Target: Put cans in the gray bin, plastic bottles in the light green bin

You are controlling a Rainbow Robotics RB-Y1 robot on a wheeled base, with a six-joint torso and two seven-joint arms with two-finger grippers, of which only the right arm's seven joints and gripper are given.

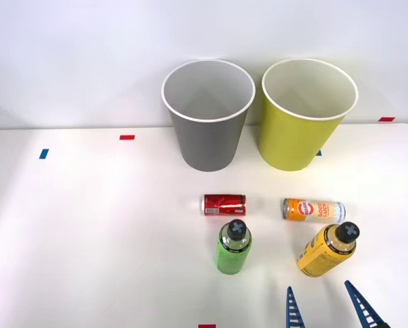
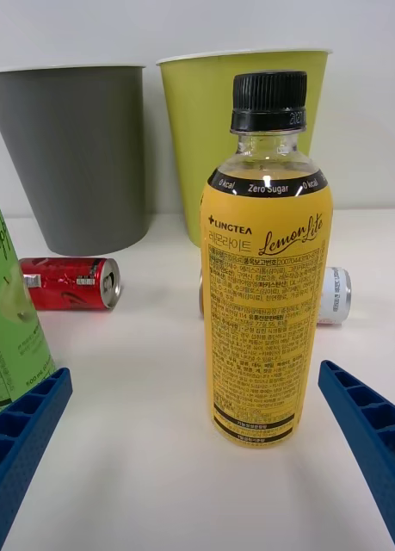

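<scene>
The yellow-labelled plastic bottle (image 1: 327,249) (image 2: 264,284) stands upright with its black cap on, just ahead of my right gripper (image 1: 324,304) (image 2: 197,448). The gripper is open, one blue ribbed finger on each side of the bottle and short of it. The green-labelled bottle (image 1: 234,247) (image 2: 9,318) stands upright to its left. Behind them lie two cans on their sides: a short red one (image 1: 224,204) (image 2: 70,282) and a slim orange-and-white one (image 1: 314,210) (image 2: 335,294), partly hidden by the yellow bottle in the right wrist view. The gray bin (image 1: 207,126) (image 2: 81,164) and light green bin (image 1: 301,130) (image 2: 197,129) stand at the back.
The white table (image 1: 101,239) reaches a white wall behind the bins. Small red and blue tape marks (image 1: 126,137) lie on the tabletop. The table's right edge curves away near the green bin.
</scene>
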